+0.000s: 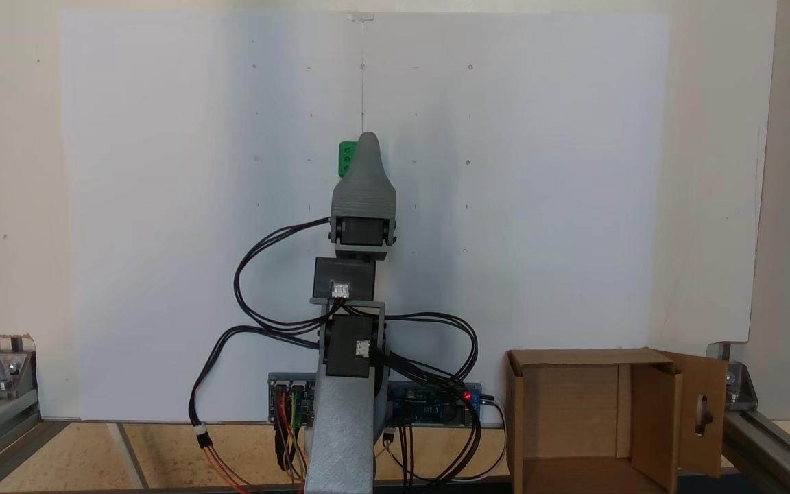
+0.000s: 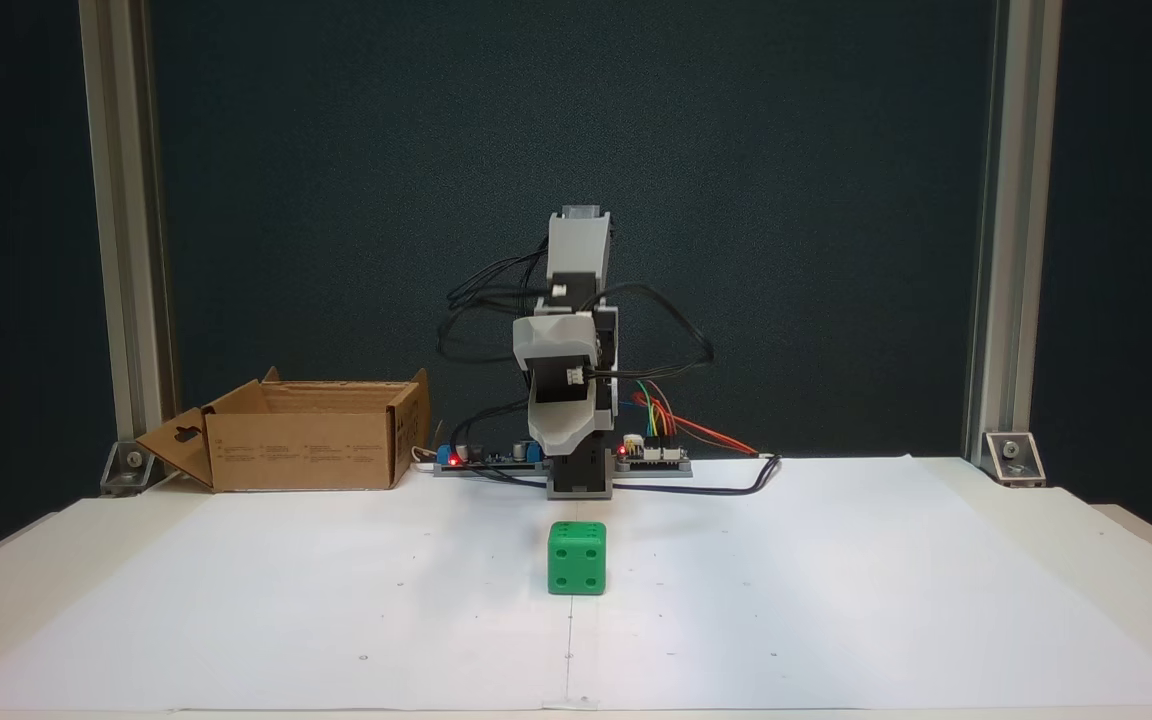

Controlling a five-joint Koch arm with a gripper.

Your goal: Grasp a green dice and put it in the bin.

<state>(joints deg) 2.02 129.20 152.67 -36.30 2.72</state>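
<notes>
A fixed view from the front takes us left to right: first the brown corrugated cardboard bin (image 2: 306,440), sitting at the back left of the white paper sheet (image 2: 236,600), one flap with a keyhole cutout hanging out to its left. Then, dead centre, the grey printed arm (image 2: 576,300) stands folded over its base, upper link rising, forearm doubled back down, and the gripper (image 2: 561,440) pointing nearly level toward the camera. The jaws lie one behind the other here, so I cannot tell whether they are apart or together. Just in front of the base, apart from the gripper, the small bright green plastic dice (image 2: 577,559) rests on the paper, four pips facing the camera.

Now the fixed view from above and behind: the dice (image 1: 346,158) peeks out at the left of the grey gripper tip (image 1: 367,147), which covers its right side. Black cables loop either side of the arm. At lower right, the bin (image 1: 655,412) stands open, well apart from the dice.
</notes>
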